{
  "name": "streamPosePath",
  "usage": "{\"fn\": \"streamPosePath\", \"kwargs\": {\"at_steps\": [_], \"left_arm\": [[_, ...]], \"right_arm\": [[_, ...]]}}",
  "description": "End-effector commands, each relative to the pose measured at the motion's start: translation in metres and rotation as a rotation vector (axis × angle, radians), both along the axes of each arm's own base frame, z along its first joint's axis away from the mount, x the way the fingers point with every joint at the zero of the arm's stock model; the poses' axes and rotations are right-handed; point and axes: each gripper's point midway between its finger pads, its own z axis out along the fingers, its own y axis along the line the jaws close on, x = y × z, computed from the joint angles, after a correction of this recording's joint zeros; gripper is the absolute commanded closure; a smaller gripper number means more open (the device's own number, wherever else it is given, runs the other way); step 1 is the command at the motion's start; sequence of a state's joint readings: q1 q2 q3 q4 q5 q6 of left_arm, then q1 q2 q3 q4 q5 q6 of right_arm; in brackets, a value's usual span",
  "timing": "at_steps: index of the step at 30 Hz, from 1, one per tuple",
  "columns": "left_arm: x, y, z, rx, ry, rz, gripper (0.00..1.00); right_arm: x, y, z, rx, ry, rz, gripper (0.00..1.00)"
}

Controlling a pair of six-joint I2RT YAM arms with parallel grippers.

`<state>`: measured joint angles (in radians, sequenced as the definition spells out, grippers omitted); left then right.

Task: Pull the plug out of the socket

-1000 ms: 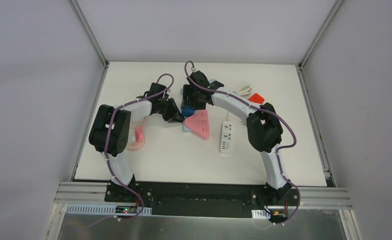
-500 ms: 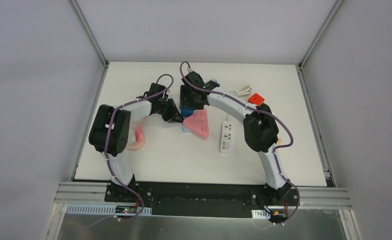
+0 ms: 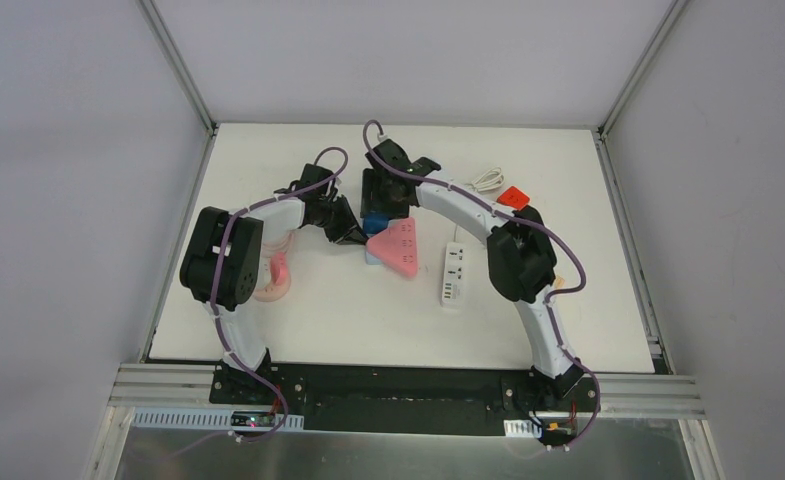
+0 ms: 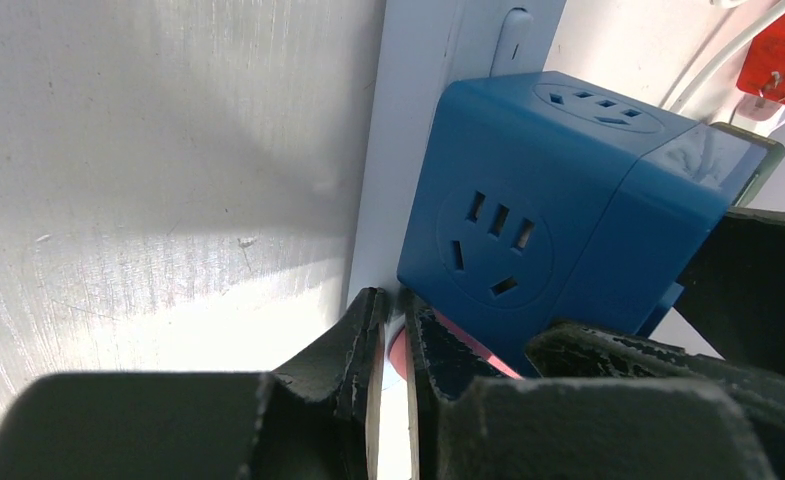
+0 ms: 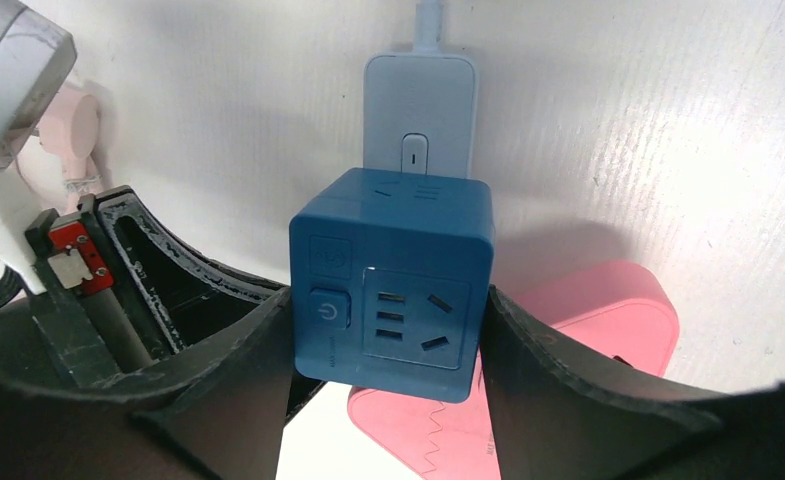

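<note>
A blue cube plug [image 5: 393,285] sits on a pale blue socket strip [image 5: 418,110] in the middle of the table. My right gripper [image 5: 388,350] is shut on the cube, with one finger pressed against each side. My left gripper [image 4: 393,330] is closed to a narrow slit on the near edge of the strip [image 4: 408,150], right beside the cube [image 4: 538,230]. In the top view, the cube [image 3: 375,222] lies between the left gripper [image 3: 353,235] and the right gripper [image 3: 380,205]. The cube's prongs are hidden.
A pink triangular block [image 3: 398,247] lies against the cube's near side, partly over the strip. A white power strip [image 3: 453,272], a red plug [image 3: 513,196] and a coiled white cable [image 3: 486,180] lie to the right. A pink roll [image 3: 273,275] lies by the left arm.
The right arm's wrist and forearm have shifted slightly left over the cube. The left arm and the cube look unmoved.
</note>
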<state>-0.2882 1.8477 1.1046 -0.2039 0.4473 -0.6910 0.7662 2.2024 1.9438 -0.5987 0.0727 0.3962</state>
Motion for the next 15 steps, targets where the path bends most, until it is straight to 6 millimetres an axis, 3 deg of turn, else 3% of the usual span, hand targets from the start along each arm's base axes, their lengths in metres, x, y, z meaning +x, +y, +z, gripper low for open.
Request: {"fn": "streamPosePath", "kwargs": {"at_steps": [1, 5, 8, 15], "left_arm": [[-0.042, 0.033, -0.049, 0.192, 0.180, -0.009, 0.90], [-0.045, 0.033, -0.050, 0.188, 0.193, -0.013, 0.90], [-0.046, 0.032, -0.049, 0.181, 0.194, -0.016, 0.90], [-0.049, 0.032, -0.051, 0.179, 0.207, -0.022, 0.90]], "right_arm": [[0.007, 0.036, 0.098, 0.302, -0.084, 0.045, 1.00], [0.001, 0.040, 0.099, 0.319, -0.108, 0.076, 1.00], [-0.004, 0.040, 0.100, 0.237, -0.195, 0.100, 1.00], [-0.002, 0.025, 0.112, 0.099, -0.337, 0.069, 1.00]]}}
